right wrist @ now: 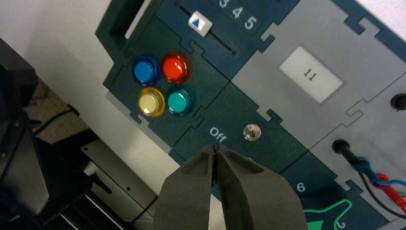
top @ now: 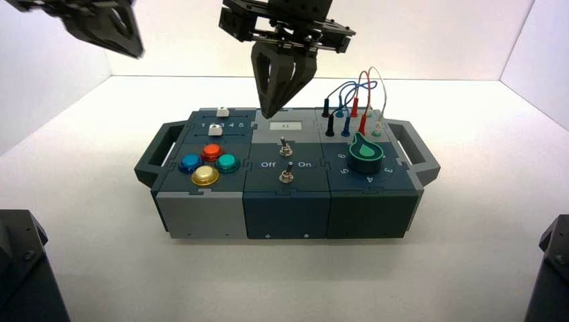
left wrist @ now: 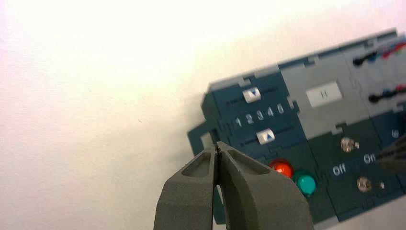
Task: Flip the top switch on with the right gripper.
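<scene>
Because the task concerns a toggle in its middle column, the box (top: 201, 215) is faced squarely by the high view, with handles at both sides. The right gripper (top: 268, 115) is held above the box's middle column, its fingers pressed together around nothing; a single blunt tip of this kind is presumably suited to pushing a lever sideways. The left gripper (top: 139, 55) is in motion in the air, up and to the left, its fingers likewise closed, so that the working space is left to its twin. The top switch (top: 286, 151), a silver toggle, is seated just behind the "Off" and "On" lettering (right wrist: 218, 134), apart from the fingertips; its lean cannot be judged with confidence, though a sideways push toward "On" is presumably required. In the high view, the lower toggle (top: 286, 176) is also seen; in the right wrist view it is not seen, but "11" is legible on the pale display (right wrist: 311, 74).
</scene>
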Tool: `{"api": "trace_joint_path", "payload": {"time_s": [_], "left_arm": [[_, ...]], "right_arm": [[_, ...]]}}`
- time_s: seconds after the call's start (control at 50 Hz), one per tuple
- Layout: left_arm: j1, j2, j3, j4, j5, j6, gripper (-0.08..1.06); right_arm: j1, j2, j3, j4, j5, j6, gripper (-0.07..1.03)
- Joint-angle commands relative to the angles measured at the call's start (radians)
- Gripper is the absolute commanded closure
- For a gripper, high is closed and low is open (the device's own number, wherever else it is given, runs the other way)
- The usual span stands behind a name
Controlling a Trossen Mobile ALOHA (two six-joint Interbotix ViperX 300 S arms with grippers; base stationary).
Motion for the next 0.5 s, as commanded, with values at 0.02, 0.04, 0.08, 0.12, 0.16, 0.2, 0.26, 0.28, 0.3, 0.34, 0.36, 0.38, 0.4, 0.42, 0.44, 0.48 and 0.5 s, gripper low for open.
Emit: {"api": "trace_joint_path", "payload": {"time_s": [0.02, 0.04, 0.08, 0.12, 0.16, 0.2, 0.26, 0.28, 0.3, 0.34, 0.36, 0.38, 0.4, 0.42, 0.44, 0.48, 0.5], "left_arm": [[-0.009, 0.06, -0.041, 0.002, 0.025, 0.0, 1.01], [-0.008, 0.074, -0.043, 0.003, 0.032, 0.002, 1.01], [-0.009, 0.092, -0.048, 0.006, 0.043, 0.002, 1.01], [-0.009, 0.118, -0.049, 0.008, 0.057, 0.003, 1.01], [-0.009, 0.132, -0.052, 0.008, 0.061, 0.003, 1.01], [-0.009, 0.156, -0.06, 0.009, 0.069, 0.003, 1.01], [-0.009, 0.176, -0.064, 0.009, 0.072, 0.003, 1.01], [-0.011, 0.186, -0.067, 0.009, 0.072, 0.003, 1.01], [-0.012, 0.189, -0.069, 0.009, 0.074, 0.003, 1.01], [-0.015, 0.202, -0.072, 0.009, 0.077, 0.003, 1.01], [-0.015, 0.206, -0.074, 0.009, 0.077, 0.002, 1.01], [-0.017, 0.209, -0.074, 0.008, 0.077, 0.003, 1.01], [-0.023, 0.229, -0.077, 0.008, 0.077, 0.003, 1.01], [-0.025, 0.236, -0.077, 0.008, 0.075, 0.003, 1.01], [-0.026, 0.241, -0.078, 0.008, 0.075, 0.003, 1.01], [-0.028, 0.259, -0.083, 0.008, 0.077, 0.003, 1.01], [-0.028, 0.268, -0.084, 0.008, 0.078, 0.002, 1.01]], "right_arm": [[0.006, -0.023, -0.031, 0.006, -0.017, -0.003, 0.99], [0.006, -0.023, -0.032, 0.006, -0.017, -0.002, 0.99], [0.006, -0.025, -0.032, 0.006, -0.023, -0.003, 0.99], [0.006, -0.026, -0.032, 0.006, -0.028, -0.003, 0.99], [0.006, -0.026, -0.032, 0.006, -0.031, -0.003, 0.99], [0.006, -0.028, -0.031, 0.006, -0.037, -0.003, 0.99], [0.006, -0.028, -0.029, 0.006, -0.043, -0.003, 0.99], [0.006, -0.026, -0.029, 0.006, -0.046, -0.003, 0.99], [0.006, -0.025, -0.031, 0.006, -0.046, -0.003, 0.99], [0.006, -0.023, -0.031, 0.006, -0.049, -0.003, 0.99], [0.006, -0.023, -0.031, 0.006, -0.049, -0.003, 0.99], [0.006, -0.021, -0.032, 0.006, -0.051, -0.003, 0.99], [0.006, -0.012, -0.032, 0.006, -0.054, -0.003, 0.99], [0.006, -0.008, -0.032, 0.005, -0.055, -0.003, 0.99], [0.006, -0.005, -0.032, 0.006, -0.058, -0.003, 0.99], [0.006, 0.003, -0.035, 0.006, -0.058, -0.003, 0.99], [0.006, 0.009, -0.038, 0.006, -0.058, -0.003, 0.99]]}}
